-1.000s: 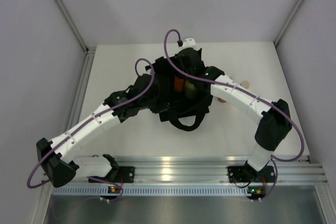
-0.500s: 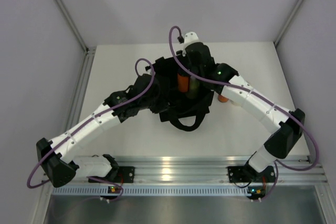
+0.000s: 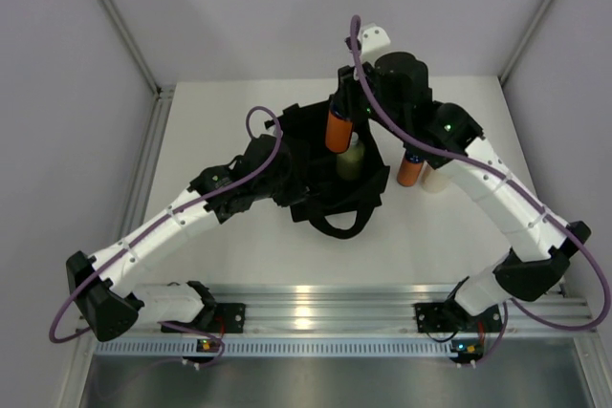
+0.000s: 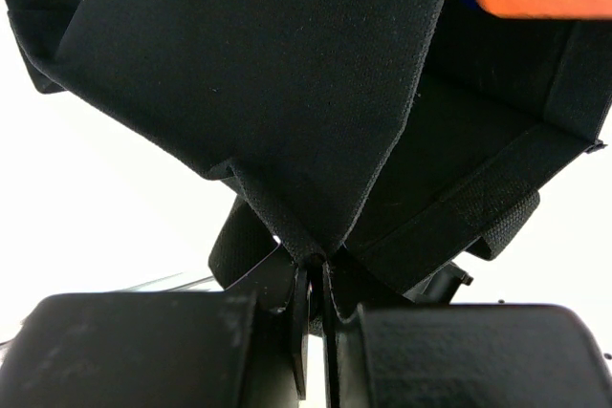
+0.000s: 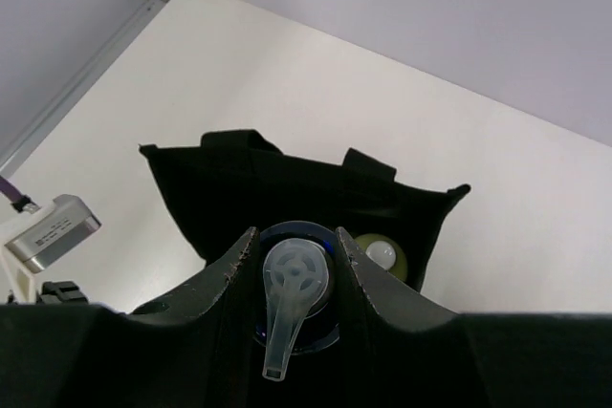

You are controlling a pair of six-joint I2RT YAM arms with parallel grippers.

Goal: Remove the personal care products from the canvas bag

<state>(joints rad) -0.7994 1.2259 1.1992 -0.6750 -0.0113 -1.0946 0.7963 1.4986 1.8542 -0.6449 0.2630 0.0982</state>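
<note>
Right gripper [image 5: 295, 279] is clamped on the cap end of an orange bottle [image 3: 337, 131], which hangs over the far side of the black bag [image 3: 330, 200] mid-table. Left gripper [image 4: 311, 279] is pinched tight on the bag's left edge. A yellow-green bottle [image 3: 350, 163] sits inside the bag. A second orange bottle [image 3: 411, 172] and a cream bottle [image 3: 438, 181] are on the table [image 3: 220, 112] just right of it.

White table [image 3: 229, 246] — canvas bag [image 3: 330, 200], orange bottle [image 3: 411, 173], cream cylinder [image 3: 438, 181] beside
</note>
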